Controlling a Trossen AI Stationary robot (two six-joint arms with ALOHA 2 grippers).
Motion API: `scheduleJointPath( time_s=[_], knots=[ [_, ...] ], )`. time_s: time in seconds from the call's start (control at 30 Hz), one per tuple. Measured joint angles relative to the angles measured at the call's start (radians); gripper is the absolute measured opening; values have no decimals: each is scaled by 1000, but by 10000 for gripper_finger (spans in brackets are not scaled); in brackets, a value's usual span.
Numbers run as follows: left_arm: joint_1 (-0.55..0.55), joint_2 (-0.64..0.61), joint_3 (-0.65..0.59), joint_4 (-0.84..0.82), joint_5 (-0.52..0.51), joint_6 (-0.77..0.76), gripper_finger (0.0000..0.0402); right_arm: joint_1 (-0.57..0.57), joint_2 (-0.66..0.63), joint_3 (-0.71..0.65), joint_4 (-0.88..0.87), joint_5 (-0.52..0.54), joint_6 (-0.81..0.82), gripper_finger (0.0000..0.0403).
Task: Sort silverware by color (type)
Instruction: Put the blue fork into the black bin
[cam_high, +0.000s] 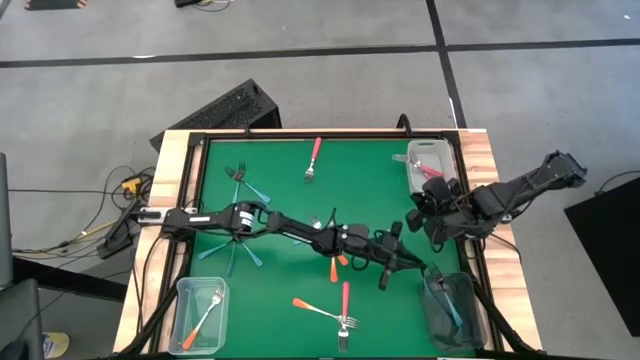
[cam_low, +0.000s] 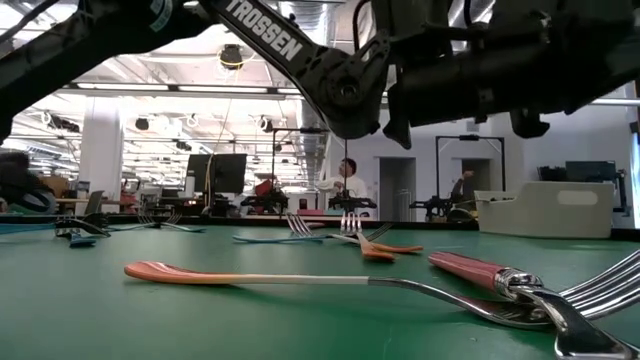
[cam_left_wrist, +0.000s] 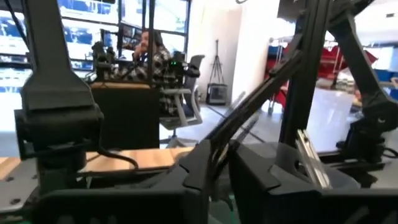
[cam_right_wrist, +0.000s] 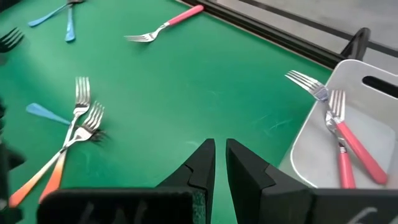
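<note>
Forks lie scattered on the green table: a pink one (cam_high: 314, 160) near the far edge, light blue ones (cam_high: 240, 250) at the left, orange (cam_high: 336, 266) and pink (cam_high: 345, 300) ones near the middle. My left gripper (cam_high: 430, 272) reaches across to the near right clear bin (cam_high: 468, 335), where a light blue fork (cam_high: 452, 306) shows. Its fingers (cam_left_wrist: 193, 171) stand close together around a thin shaft. My right gripper (cam_high: 415, 212) (cam_right_wrist: 220, 146) hovers shut and empty beside the far right bin (cam_right_wrist: 373, 121), which holds pink forks (cam_right_wrist: 357, 152). My left gripper pinches a thin fork shaft (cam_left_wrist: 214, 149) between its two fingers. The shaft runs forward out of the fingers, slanting away from them. Backlight darkens it, so I cannot tell its colour or which part of the fork is held. It is lifted clear, at the near right bin's rim.
A clear bin (cam_high: 185, 335) at the near left corner holds one orange fork (cam_high: 203, 318). The wooden table border (cam_high: 170, 170) and a black frame ring the green mat. My two arms are close together at the table's right side. Open mat lies between the far pink fork and the right gripper.
</note>
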Motion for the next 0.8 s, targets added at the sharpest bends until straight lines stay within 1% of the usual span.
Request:
scheduleJointPath(
  time_s=[0.23, 0.3, 0.37, 0.43, 0.53, 0.6, 0.7, 0.8],
  knots=[
    [-10, 0, 0, -60, -1, -3, 138, -48, 0, 0, 31, 0, -45, 67],
    [-4, -2, 0, -70, -1, -20, 163, -55, 0, 0, 55, -1, -69, 67],
    [8, -2, 0, -75, 21, -51, 182, -61, 0, 0, 73, -1, -92, 67],
    [27, -2, 0, -75, 65, -106, 196, -61, 0, 0, 83, -3, -105, 67],
    [62, -8, 0, -83, 162, -191, 204, -60, 0, 0, 82, -4, -105, 67],
    [86, -11, 0, -87, 223, -245, 205, -60, 0, 0, 82, -4, -105, 67],
    [128, -17, 0, -98, 343, -325, 205, -60, 2, 0, 85, -4, -103, 67],
    [167, -19, 0, -98, 450, -376, 198, -61, 25, 0, 108, -3, -98, 67]
  ],
)
